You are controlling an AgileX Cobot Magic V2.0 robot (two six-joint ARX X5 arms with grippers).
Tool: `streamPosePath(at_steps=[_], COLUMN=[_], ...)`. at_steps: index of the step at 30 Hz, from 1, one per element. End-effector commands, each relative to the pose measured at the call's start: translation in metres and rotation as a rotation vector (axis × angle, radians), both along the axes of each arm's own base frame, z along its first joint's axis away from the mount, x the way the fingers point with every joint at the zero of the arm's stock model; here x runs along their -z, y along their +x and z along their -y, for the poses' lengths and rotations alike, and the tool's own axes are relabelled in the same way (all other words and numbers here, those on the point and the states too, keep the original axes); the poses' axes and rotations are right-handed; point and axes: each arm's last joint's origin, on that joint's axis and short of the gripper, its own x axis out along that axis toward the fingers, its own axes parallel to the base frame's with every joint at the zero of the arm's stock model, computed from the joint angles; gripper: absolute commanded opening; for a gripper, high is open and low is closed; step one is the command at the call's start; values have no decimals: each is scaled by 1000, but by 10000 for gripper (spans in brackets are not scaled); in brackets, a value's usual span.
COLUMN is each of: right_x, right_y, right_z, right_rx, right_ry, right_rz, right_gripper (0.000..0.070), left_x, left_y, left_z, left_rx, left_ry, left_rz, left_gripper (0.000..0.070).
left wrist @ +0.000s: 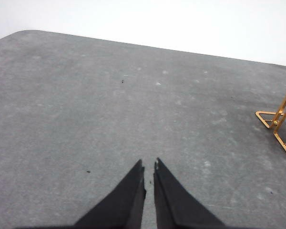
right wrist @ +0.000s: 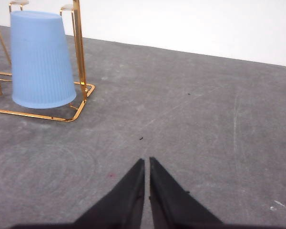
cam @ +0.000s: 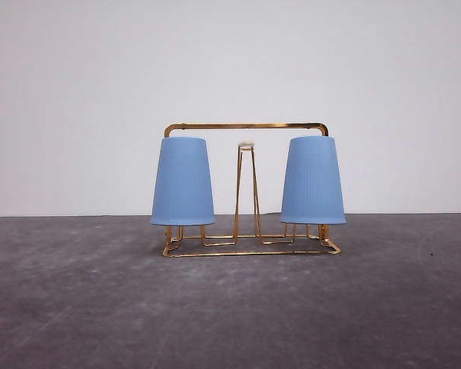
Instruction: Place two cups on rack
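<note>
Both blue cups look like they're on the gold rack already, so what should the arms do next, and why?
Probably nothing more than staying back. Both cups hang upside down on the rack, and the left tool and right tool are shut, holding nothing, over bare table.

obst: rack [cam: 250, 192] w/ 2 cups [cam: 183, 181] mid-table | free: table [cam: 77, 307] front, L+R sides

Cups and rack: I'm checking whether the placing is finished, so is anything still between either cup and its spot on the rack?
Nothing visible. Both cups, left cup and right cup, already sit upside down on the rack. Its middle prong is bare. Both grippers, left and right, hang over bare table with jaws shut.
</note>
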Motion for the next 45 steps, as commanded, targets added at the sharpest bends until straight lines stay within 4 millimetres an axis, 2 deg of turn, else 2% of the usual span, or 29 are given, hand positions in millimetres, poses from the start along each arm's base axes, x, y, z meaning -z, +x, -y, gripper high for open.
streamPosePath(at_steps=[1,45], right_x=[0,0], right_y=[0,0], right_z=[0,0], right_rx=[2,2], right_ry=[3,3], right_rz=[9,9], right_gripper=[16,16], left_x=[6,6], left_y=[1,1], left_z=[0,0], left_rx=[-2,-2], left_ry=[-1,-1], left_rz=[-19,-19], left_gripper=[16,16])
